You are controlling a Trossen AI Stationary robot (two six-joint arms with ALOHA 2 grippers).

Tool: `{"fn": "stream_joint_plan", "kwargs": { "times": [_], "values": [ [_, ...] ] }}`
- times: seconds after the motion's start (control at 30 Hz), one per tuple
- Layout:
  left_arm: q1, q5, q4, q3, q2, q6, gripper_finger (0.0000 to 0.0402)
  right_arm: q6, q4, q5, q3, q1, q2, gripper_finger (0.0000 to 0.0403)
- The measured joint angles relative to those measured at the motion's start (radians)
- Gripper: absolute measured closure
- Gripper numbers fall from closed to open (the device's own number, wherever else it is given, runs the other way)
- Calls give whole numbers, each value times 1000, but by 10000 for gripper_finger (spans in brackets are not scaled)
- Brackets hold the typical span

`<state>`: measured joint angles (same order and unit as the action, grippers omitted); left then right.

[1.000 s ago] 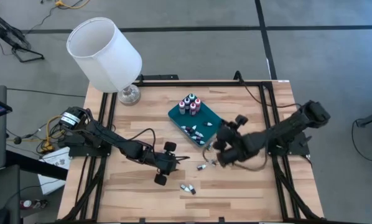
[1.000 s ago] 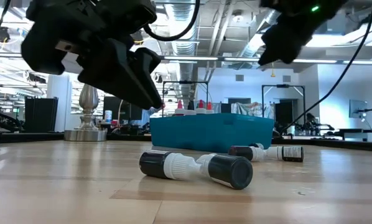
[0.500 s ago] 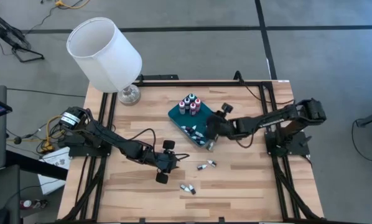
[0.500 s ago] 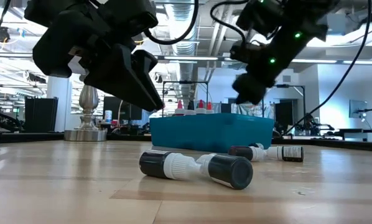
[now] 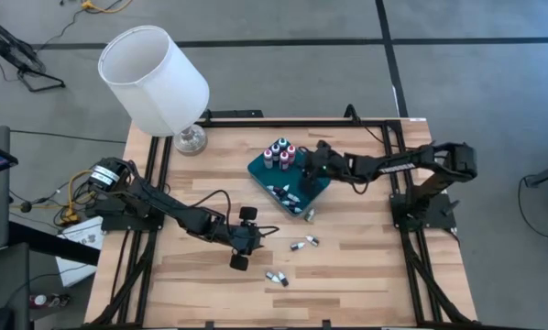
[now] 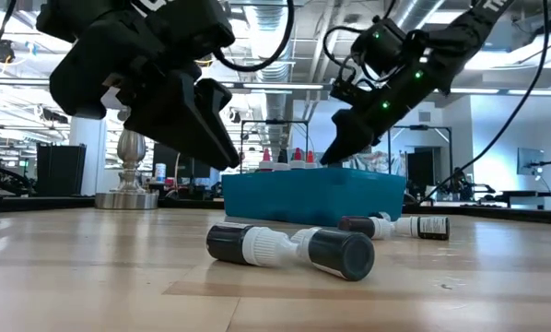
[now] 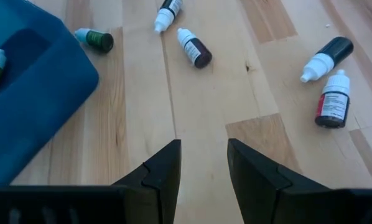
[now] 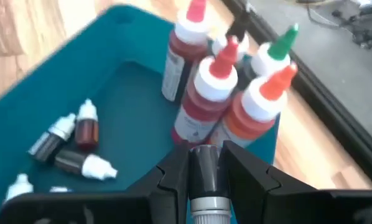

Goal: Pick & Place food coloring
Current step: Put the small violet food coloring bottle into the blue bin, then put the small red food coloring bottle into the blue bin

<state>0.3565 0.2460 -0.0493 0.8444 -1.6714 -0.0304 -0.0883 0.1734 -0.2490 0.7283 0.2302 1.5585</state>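
I hold my right gripper [image 8: 201,171] over the teal tray [image 5: 312,173], fingers pinching a dark dropper bottle [image 8: 203,169] beside the upright cluster [image 5: 279,154]. Five bottles remain on the worktop [image 5: 366,266]. My left gripper [image 7: 203,165] hovers spread, empty, near two strays [image 7: 328,81].

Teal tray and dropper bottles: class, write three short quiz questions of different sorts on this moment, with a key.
1. True or false: the right gripper carries a dark bottle above the teal tray.
2. Multiple choice: the bottles clustered at the tray's far corner are A) lying flat, B) standing upright, C) stacked on one another.
3. Fill in: the left gripper hangs over the ____ with its fingers apart, holding nothing.

Key: 1 true. 2 B. 3 table, with loose bottles lying ahead of it.
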Motion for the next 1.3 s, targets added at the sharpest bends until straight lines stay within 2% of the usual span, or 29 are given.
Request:
{"fn": "stream_joint_plan", "kwargs": {
  "times": [0.23,0.6,0.77,1.13,1.3],
  "values": [
    [0,2,-11,0,0,-5,275,-16,60,122,-46,42,5,321],
    [0,2,-16,0,0,-10,275,-10,62,125,-47,47,6,316],
    [0,1,-16,0,0,-11,275,6,63,178,-47,47,6,307],
    [0,-5,-16,0,0,-15,275,-17,67,180,-46,40,6,252],
    [1,-112,-75,1,-21,10,275,-78,78,180,-45,-5,-1,232]
  ]
}}
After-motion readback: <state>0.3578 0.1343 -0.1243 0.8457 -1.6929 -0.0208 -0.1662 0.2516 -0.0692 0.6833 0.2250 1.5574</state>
